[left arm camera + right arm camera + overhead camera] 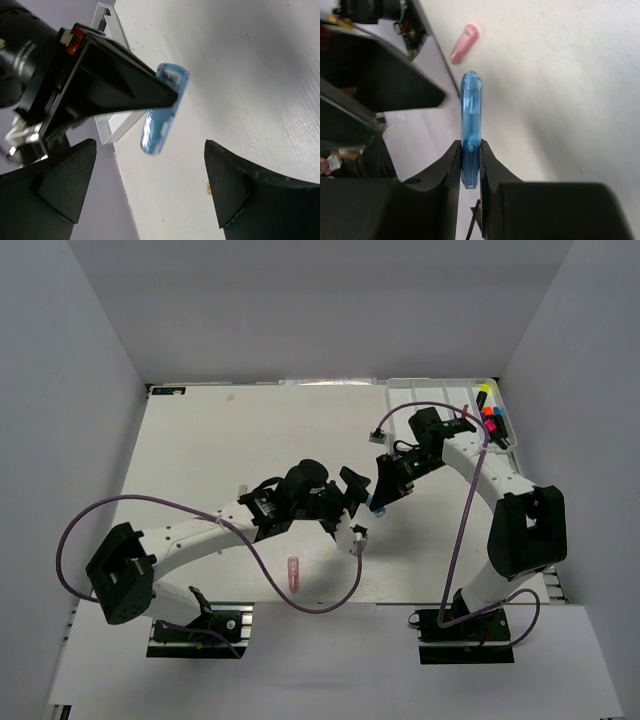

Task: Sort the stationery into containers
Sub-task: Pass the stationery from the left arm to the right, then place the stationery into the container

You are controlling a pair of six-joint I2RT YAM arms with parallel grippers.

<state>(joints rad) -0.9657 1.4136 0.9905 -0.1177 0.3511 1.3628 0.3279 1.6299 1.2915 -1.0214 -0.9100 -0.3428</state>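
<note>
Stationery in play: blue capsule (471, 125), clear-bodied, pinched at one end by right claw (470, 147). Sticks out well past the fingertips, long axis in line with the fingers. Held over table (220, 450); not touching it.

Left claw (150, 150) spread wide, one finger on each side of the blue capsule, apart from it on both sides. Grips nothing. In that wrist view, right claw's black finger (125, 90) reaching in from upper left, tip pressed against the capsule's upper half.

Beyond right claw's fingertips, past the capsule's free end: pink capsule (465, 43), lying flat on the table, well apart from the claw. Seen from above, on the near side of both claws, nearer to left claw than to right.

Just beside left claw's finger at the right of its own view, down on the table: tan bit (208, 187), too small to tell more.

Far behind right claw, at the table's far right corner: white tray (400, 385). In its rightmost part, highlighters (490, 412) with coloured caps, bunched together; which compartment, cannot tell.
</note>
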